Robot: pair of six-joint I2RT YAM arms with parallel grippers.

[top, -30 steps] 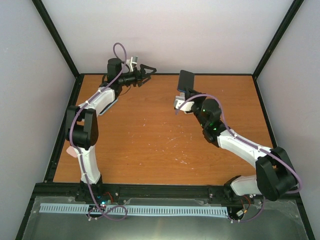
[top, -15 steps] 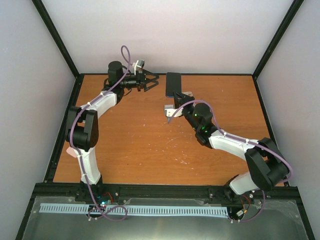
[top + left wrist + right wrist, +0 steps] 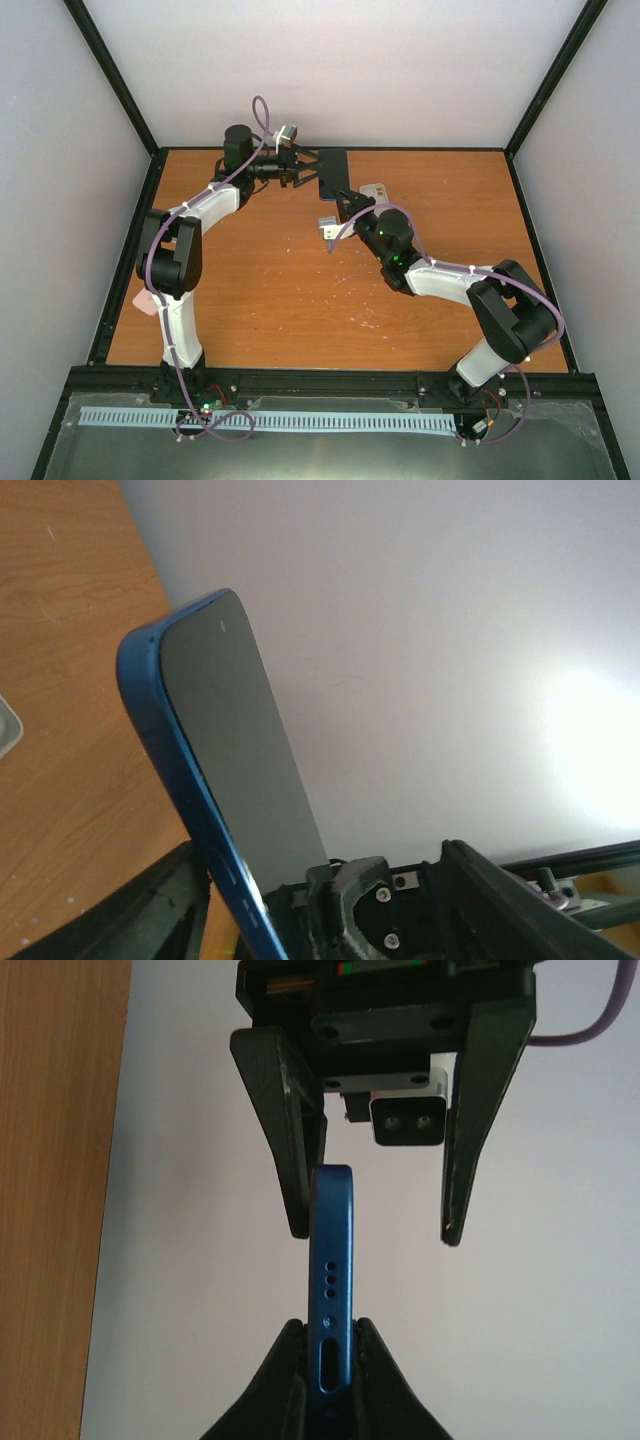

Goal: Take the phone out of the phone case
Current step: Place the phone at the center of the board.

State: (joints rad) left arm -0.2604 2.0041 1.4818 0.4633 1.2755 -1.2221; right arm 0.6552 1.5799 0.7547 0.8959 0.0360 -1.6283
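The phone (image 3: 332, 170) is blue-edged with a dark screen and is held up over the far middle of the table. My right gripper (image 3: 328, 1332) is shut on its port end, seen edge-on as the phone (image 3: 330, 1260). My left gripper (image 3: 375, 1232) straddles the other end, open; one finger is close against the phone's side and the other stands apart. In the left wrist view the phone (image 3: 230, 750) rises between my fingers. A pale rounded thing that looks like the phone case (image 3: 376, 190) lies flat on the table behind the right wrist, with a corner at the view's left edge (image 3: 6, 725).
The black frame rail and the white back wall (image 3: 340, 70) stand right behind both grippers. A small pink thing (image 3: 146, 303) lies at the table's left edge beside the left arm.
The right arm has carried the phone left toward the left gripper. The left gripper has reached right around the phone's far end, and its jaws have narrowed.
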